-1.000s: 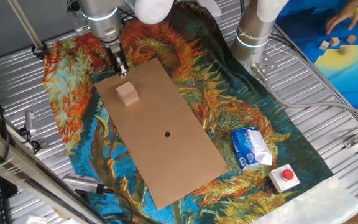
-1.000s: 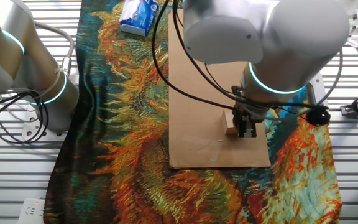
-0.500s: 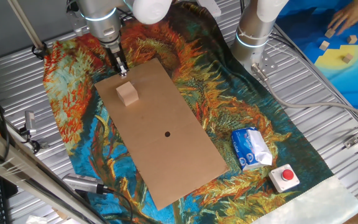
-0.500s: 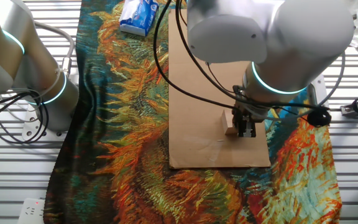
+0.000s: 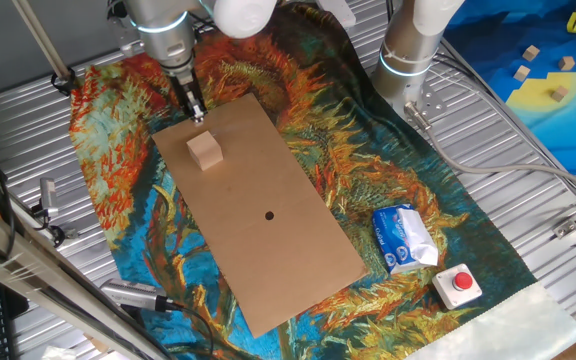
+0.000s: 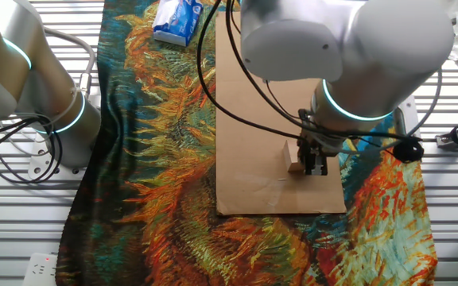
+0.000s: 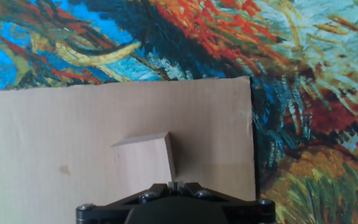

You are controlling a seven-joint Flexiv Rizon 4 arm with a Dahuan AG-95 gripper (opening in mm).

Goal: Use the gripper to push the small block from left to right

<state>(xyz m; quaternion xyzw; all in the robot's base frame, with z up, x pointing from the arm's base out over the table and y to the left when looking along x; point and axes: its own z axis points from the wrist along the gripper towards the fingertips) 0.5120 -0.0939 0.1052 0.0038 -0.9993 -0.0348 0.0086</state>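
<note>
Ribbed metal surface (image 5: 528,200) carries painterly cloth (image 5: 118,170) with cardboard sheet (image 5: 268,250) on top. We see small block (image 5: 204,150) near sheet's far corner: plain pale wooden cube, smooth faces, sharp edges. Gripper (image 5: 195,108) stands just beside block at sheet's edge, fingers pressed together, holding nothing. We note tissue pack (image 5: 404,238) and red-buttoned box (image 5: 457,284) well apart from block.

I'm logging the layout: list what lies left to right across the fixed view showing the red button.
pincer → small block → black dot on the cardboard → blue-white packet → red-button box
</note>
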